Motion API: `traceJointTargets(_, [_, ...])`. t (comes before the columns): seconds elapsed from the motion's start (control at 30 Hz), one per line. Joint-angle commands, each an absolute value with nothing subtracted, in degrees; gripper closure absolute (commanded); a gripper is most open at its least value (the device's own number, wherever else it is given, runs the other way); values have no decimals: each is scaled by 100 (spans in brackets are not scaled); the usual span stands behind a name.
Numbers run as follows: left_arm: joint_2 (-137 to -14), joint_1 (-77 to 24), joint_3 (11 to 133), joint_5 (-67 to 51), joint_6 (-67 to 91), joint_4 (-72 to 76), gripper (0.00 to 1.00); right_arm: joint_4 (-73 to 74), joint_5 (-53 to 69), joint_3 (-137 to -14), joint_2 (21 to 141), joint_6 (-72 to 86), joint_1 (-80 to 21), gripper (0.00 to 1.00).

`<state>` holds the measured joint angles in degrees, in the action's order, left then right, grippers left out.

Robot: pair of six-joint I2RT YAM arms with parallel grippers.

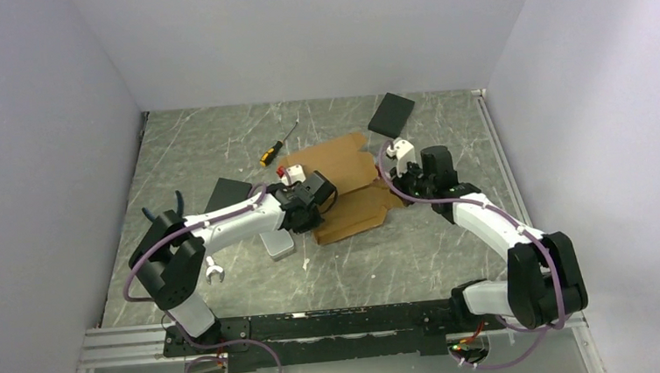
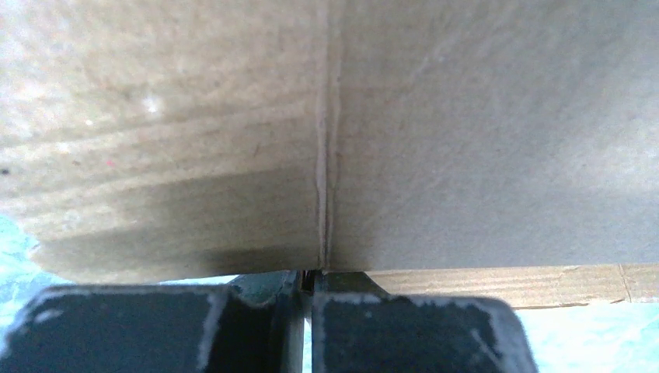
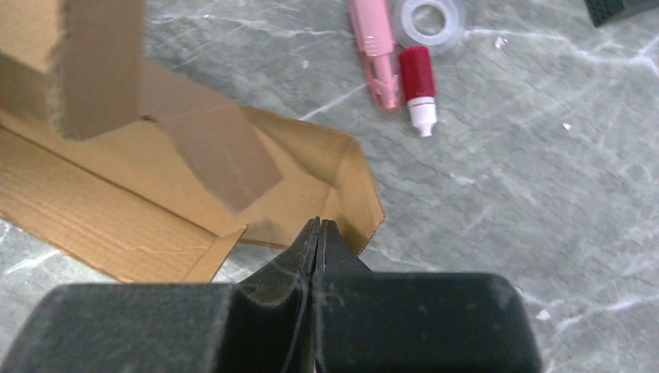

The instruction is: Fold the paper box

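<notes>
The paper box [image 1: 352, 209] is a tan cardboard sheet lying mostly flat at the table's middle, with some flaps raised. My left gripper [image 1: 312, 198] sits at its left edge. In the left wrist view a creased cardboard panel [image 2: 466, 116] fills the frame, and the left gripper [image 2: 311, 277] is shut on its lower edge at the crease. My right gripper [image 1: 394, 176] is at the sheet's right side. In the right wrist view the right gripper [image 3: 317, 225] is shut with nothing in it, its tips just over an angled corner flap [image 3: 353, 194] of the box [image 3: 78, 202].
A yellow-handled screwdriver [image 1: 278, 144] lies behind the sheet. One black slab [image 1: 391, 114] is at the back right, another [image 1: 227, 194] by my left arm. A grey tin [image 1: 276, 243] lies under that arm. A pink pen [image 3: 373, 47], a red-capped tube [image 3: 417, 85] and a tape ring [image 3: 429, 19] lie past the box.
</notes>
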<state>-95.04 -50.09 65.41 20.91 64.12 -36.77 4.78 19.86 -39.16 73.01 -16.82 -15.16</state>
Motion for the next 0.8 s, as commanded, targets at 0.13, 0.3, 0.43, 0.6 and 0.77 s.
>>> traceJointTargets(0.13, [-9090,-5177,6243,2179,6289,-3102,100,333,2352,-4112,7172,-1401,-1160,100])
traceJointTargets(0.3, [-8930,-5190,6018,2107,6200,-2758,100,246,2560,-4087,7201,-1277,-1023,100])
traceJointTargets(0.43, [-8873,-5247,5892,2066,6198,-2615,100,-46,2713,-3974,7015,-1047,-1020,100])
traceJointTargets(0.6, [-8897,-5306,5824,2065,6247,-2503,100,-356,2629,-3868,6906,-563,-1020,100])
traceJointTargets(0.77, [-9096,-5309,6107,2083,6192,-2692,100,-374,2718,-3897,6894,-395,-1018,100])
